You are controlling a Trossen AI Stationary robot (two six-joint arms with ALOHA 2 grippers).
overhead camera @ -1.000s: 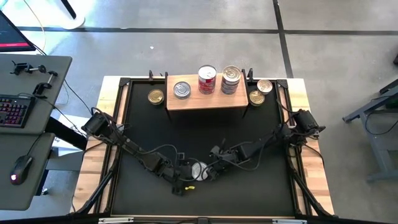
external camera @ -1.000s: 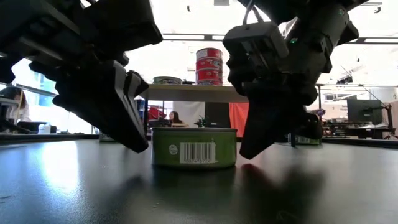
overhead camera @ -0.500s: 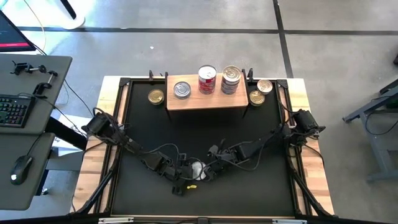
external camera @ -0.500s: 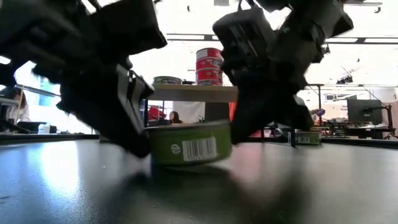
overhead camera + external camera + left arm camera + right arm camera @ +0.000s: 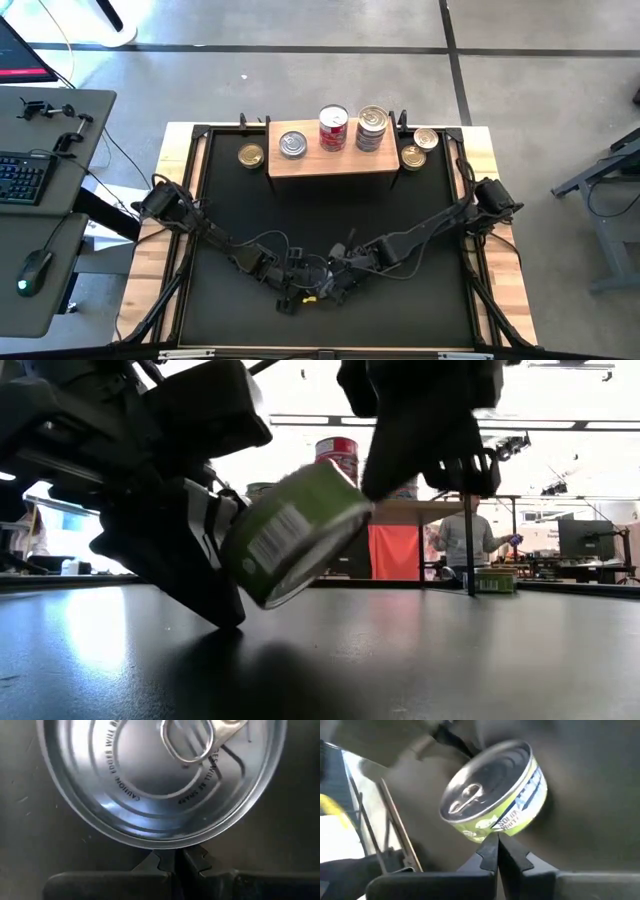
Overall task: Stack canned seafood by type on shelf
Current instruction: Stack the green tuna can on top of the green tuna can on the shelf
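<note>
From above, both arms meet low over the near middle of the black mat (image 5: 240,210), the left gripper (image 5: 297,283) and right gripper (image 5: 335,283) crowded so tightly together that the silver lid seen between them a moment ago is now covered. At table height the change is plain: the green-labelled can (image 5: 292,532), flat on the mat a second ago, now rides tipped on edge, pinched between the two grippers and clear of the surface, suggesting a two-armed lift toward the shelf (image 5: 330,160), where red and bluish cans already stand. The left wrist camera shows the can's silver pull-tab lid (image 5: 160,775) just ahead of that gripper's fingertips (image 5: 150,862), which are pressed together. The right wrist camera shows the can tilted, green label with name-side print facing out, its rim resting against closed fingertips (image 5: 487,851).
</note>
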